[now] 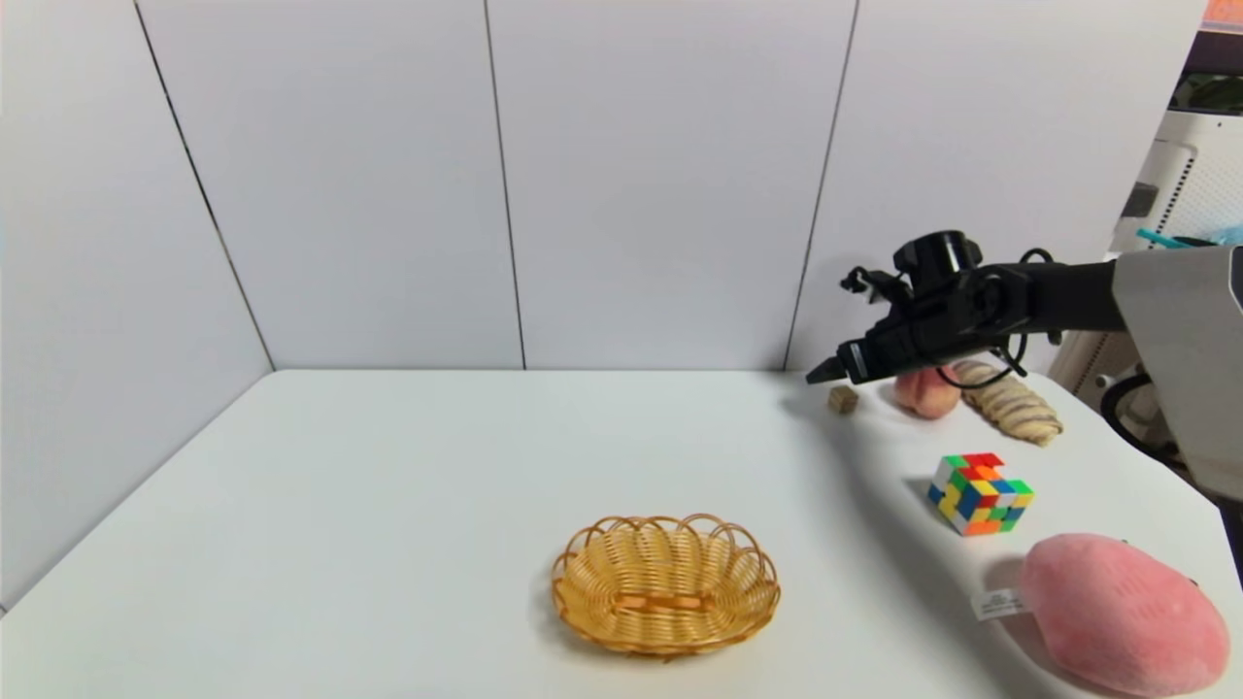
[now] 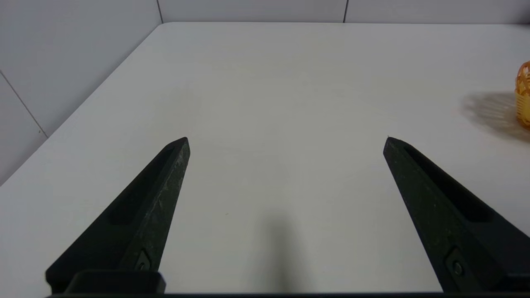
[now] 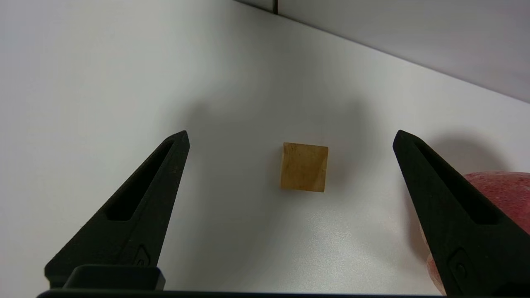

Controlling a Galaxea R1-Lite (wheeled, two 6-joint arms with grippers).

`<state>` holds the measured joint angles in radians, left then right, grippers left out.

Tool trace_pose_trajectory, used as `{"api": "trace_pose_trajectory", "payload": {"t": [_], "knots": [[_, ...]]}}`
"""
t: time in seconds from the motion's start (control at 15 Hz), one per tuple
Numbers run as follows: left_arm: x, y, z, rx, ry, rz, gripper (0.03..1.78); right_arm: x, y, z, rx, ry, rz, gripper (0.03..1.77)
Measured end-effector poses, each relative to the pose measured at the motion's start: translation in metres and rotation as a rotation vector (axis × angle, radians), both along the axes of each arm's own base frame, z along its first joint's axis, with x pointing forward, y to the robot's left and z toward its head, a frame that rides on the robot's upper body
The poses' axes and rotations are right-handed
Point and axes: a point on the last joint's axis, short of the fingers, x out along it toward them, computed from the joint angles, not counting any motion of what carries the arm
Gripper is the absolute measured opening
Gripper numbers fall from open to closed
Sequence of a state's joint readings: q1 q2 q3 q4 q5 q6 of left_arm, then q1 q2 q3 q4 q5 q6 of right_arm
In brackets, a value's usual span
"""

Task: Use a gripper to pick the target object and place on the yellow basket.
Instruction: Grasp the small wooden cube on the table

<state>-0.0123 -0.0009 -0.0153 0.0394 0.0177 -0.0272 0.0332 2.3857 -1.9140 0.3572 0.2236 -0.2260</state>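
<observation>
At the upper right of the head view, the tiny tan-beige wooden-looking cube (image 1: pixel 842 399) is sitting on the white worktop (image 1: pixel 437 485), just left of a reddish peach (image 1: pixel 925 392) and a braided pastry (image 1: pixel 1010 413). Its faces are showing a pale, slightly streaked grain, with square edges and a soft shadow around it. The right gripper (image 1: pixel 827 371), a black tool with two pointed fingers, is hovering just above and slightly left of the cube, apart from it. Through the right wrist view, the cube (image 3: pixel 304 167) is lying in the middle of the frame between the jaws, which are standing wide apart, neither one touching it; the peach (image 3: pixel 503 194) is showing at the right edge behind one finger.

Lower in the head view, the shallow golden-yellow woven wicker basket (image 1: pixel 665 584) is resting at bottom centre, well apart from the cube. A multicoloured puzzle cube (image 1: pixel 979 493) and a pink plush toy (image 1: pixel 1122 614) are lying at lower right.

The left gripper (image 2: pixel 285 142) is hanging over bare worktop, jaws spread apart.
</observation>
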Motion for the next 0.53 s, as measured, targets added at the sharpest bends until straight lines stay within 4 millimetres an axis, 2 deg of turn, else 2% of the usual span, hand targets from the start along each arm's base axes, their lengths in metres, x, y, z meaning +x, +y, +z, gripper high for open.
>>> {"api": "trace_pose_trajectory", "payload": {"t": [0.53], "knots": [[0.0, 0.0, 0.0, 0.0, 0.0, -0.001, 1.69, 0.004, -0.004, -0.017, 0.002, 0.037, -0.013, 1.7]]}}
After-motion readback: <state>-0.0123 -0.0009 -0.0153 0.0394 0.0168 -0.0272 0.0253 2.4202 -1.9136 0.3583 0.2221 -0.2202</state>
